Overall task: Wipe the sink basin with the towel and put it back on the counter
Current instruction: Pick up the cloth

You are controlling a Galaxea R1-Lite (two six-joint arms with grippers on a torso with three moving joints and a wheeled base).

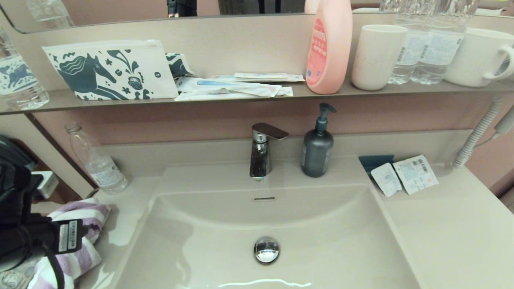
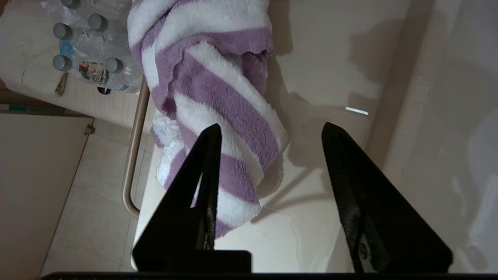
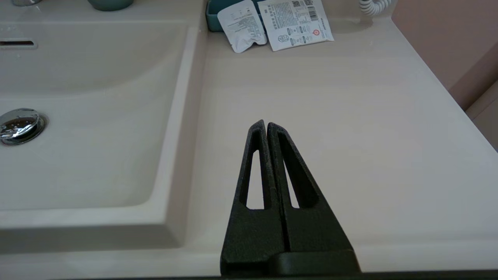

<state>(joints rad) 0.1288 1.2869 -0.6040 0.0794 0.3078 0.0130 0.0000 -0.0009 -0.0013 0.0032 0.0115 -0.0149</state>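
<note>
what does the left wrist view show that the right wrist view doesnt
Only the left wrist view shows the towel, bunched on the counter at its edge, with the open left gripper above it, and the capped water bottles on a ledge beside the counter. Only the right wrist view shows the drain plug, the overflow slot, two sachets at the back, and the shut right gripper over bare counter. Both views share the beige counter and part of the sink basin.
</note>
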